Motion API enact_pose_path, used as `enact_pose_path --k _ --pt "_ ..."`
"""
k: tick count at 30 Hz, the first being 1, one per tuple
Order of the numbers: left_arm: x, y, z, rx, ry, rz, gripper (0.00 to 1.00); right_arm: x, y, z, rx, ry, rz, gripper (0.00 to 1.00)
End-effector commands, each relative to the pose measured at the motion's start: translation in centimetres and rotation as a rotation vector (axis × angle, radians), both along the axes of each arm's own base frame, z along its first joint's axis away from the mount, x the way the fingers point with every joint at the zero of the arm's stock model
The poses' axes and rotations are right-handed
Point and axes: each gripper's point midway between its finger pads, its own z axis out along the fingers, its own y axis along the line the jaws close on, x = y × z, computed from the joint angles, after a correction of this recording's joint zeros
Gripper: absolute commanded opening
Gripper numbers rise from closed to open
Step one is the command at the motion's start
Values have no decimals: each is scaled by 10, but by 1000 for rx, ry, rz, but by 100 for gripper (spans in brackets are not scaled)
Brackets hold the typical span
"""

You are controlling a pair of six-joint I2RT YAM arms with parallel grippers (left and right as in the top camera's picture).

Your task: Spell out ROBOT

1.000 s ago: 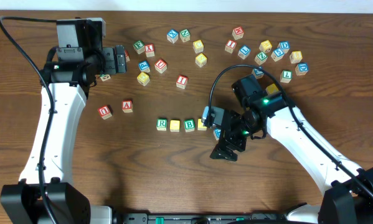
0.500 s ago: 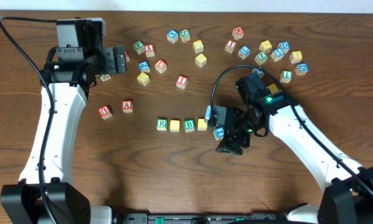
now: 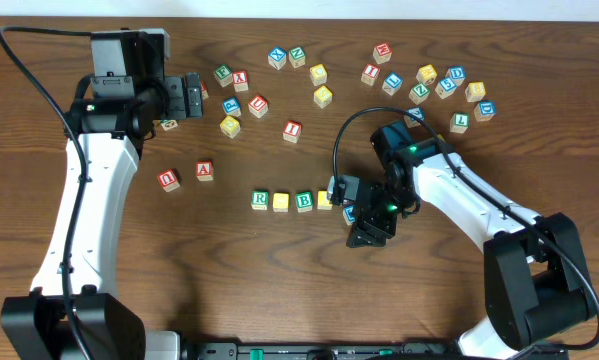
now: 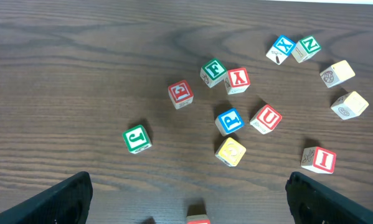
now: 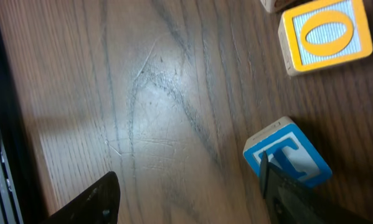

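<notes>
The table [image 3: 229, 290] has its widest bare wood on the near side, below the row and between the two arms. The far edge is crowded with loose cubes [image 3: 324, 97], and a red A cube [image 3: 204, 170] sits well left of the row. The row lies mid-table: green R cube [image 3: 260, 200], yellow cube [image 3: 281, 201] and green B cube [image 3: 304, 201] just beside one another, then the O cube [image 5: 326, 34], half covered from overhead by the right arm's wrist. The blue T cube [image 5: 287, 154] lies near the O cube, off the line toward the near edge and askew. The right gripper [image 5: 186, 199] has its jaws apart, one finger [image 5: 292, 193] overlapping the T cube's corner and the other over bare wood. Whether that finger touches the cube cannot be told. The left gripper [image 4: 189, 199] hangs spread wide at far left, with only a red-topped cube [image 4: 198, 219], cut off by the frame edge, between its jaws.
</notes>
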Motion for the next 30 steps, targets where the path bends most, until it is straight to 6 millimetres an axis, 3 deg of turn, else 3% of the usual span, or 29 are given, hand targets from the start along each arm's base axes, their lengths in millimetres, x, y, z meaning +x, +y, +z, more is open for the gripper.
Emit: enact_pose_path --k 1,13,24,30 --pt "0 -2 12 -5 -29 -12 98 4 6 6 40 -8 1 68" --pt "0 -2 12 -5 -29 -12 98 14 7 7 47 -75 44 77" --pt "0 -2 12 -5 -29 -12 98 41 5 20 17 -202 106 75" --pt "0 -2 12 -5 -29 -12 98 45 9 26 48 -239 156 71"
